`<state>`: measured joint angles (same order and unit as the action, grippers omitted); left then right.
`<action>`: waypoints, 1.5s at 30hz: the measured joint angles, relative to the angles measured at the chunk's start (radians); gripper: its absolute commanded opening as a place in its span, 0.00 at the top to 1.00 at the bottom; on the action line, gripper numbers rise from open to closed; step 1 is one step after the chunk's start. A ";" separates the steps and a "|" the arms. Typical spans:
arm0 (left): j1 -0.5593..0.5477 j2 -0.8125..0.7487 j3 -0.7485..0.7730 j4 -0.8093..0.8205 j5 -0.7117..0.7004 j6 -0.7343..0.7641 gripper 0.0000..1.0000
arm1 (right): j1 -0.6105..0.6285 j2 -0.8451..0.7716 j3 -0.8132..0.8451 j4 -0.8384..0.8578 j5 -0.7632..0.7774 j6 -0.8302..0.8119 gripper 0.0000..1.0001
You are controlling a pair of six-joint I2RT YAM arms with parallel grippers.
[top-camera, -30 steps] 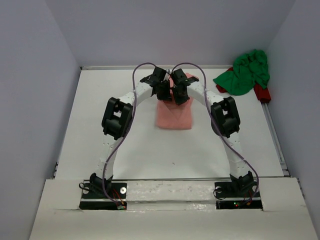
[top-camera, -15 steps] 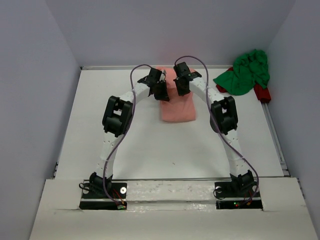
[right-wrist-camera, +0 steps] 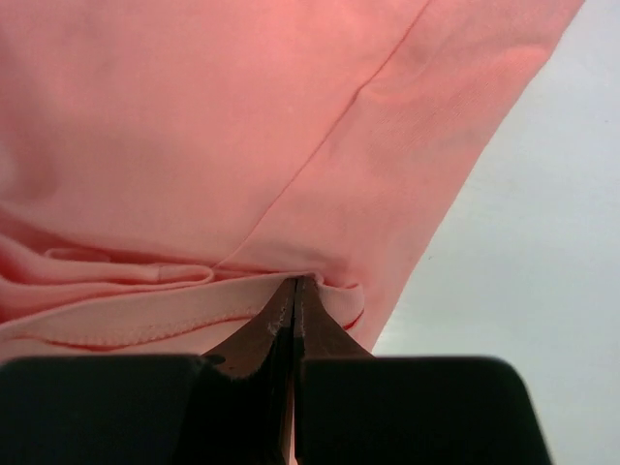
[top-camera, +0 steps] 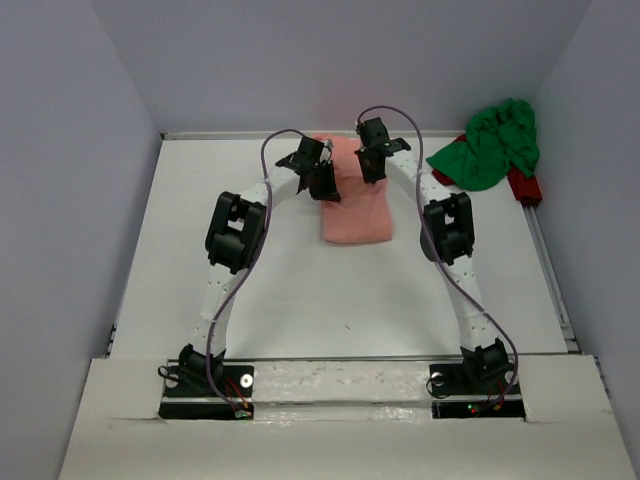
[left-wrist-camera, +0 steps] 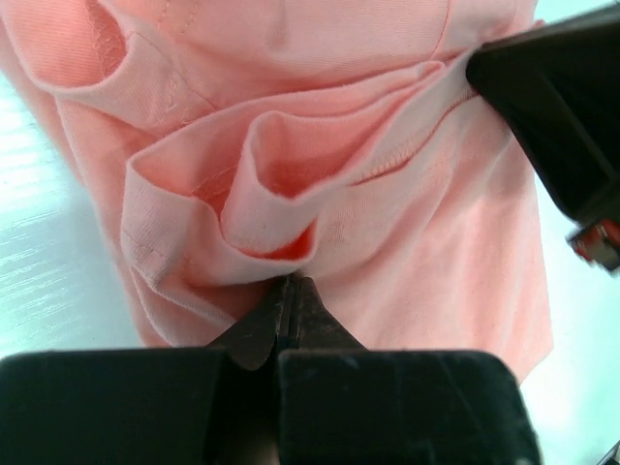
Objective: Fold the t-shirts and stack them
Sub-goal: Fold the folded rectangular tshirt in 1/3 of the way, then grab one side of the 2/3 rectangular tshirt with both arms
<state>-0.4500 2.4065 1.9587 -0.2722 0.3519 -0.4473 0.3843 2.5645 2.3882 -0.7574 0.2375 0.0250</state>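
With left jaws and right jaws clamped on the salmon shirt (top-camera: 356,215), I keep it low; the cloth is bunched at both jaws.

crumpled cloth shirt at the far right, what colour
The crumpled shirt is bright green; top view.

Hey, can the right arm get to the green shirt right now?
Probably not yet: the right gripper is shut on the pink shirt. Once it lets go, the green shirt sits on its side with nothing between.
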 measured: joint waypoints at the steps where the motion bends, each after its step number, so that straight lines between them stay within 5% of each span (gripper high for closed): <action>1: 0.000 0.000 0.000 0.000 0.000 0.000 1.00 | -0.008 0.012 0.010 0.000 -0.006 -0.004 1.00; 21: 0.014 0.000 0.035 -0.010 -0.022 -0.002 1.00 | -0.051 0.029 0.037 0.016 -0.113 -0.037 1.00; 24: 0.026 -0.001 0.058 -0.024 -0.036 0.007 1.00 | -0.051 0.003 0.036 0.016 -0.113 -0.048 0.88; 28: 0.033 -0.010 0.101 -0.062 -0.068 0.023 1.00 | -0.051 -0.083 0.036 0.017 -0.106 -0.066 0.54; 31: 0.037 -0.040 0.142 -0.093 -0.098 0.040 1.00 | -0.051 -0.185 0.026 0.022 -0.093 -0.074 0.38; 36: 0.037 -0.123 0.170 -0.151 -0.142 0.056 0.99 | -0.051 -0.424 -0.137 0.037 -0.065 -0.044 0.29; 39: 0.037 -0.220 0.083 -0.151 -0.138 0.066 0.54 | -0.051 -0.565 -0.328 0.064 -0.089 -0.006 0.22; 45: 0.057 -0.362 -0.182 -0.112 -0.043 0.084 0.45 | -0.060 -0.630 -0.660 0.057 -0.211 0.045 0.21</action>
<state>-0.3931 2.0445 1.7763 -0.3843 0.3084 -0.3637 0.3244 1.9343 1.7283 -0.7002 0.0265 0.0696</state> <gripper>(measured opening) 0.540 0.787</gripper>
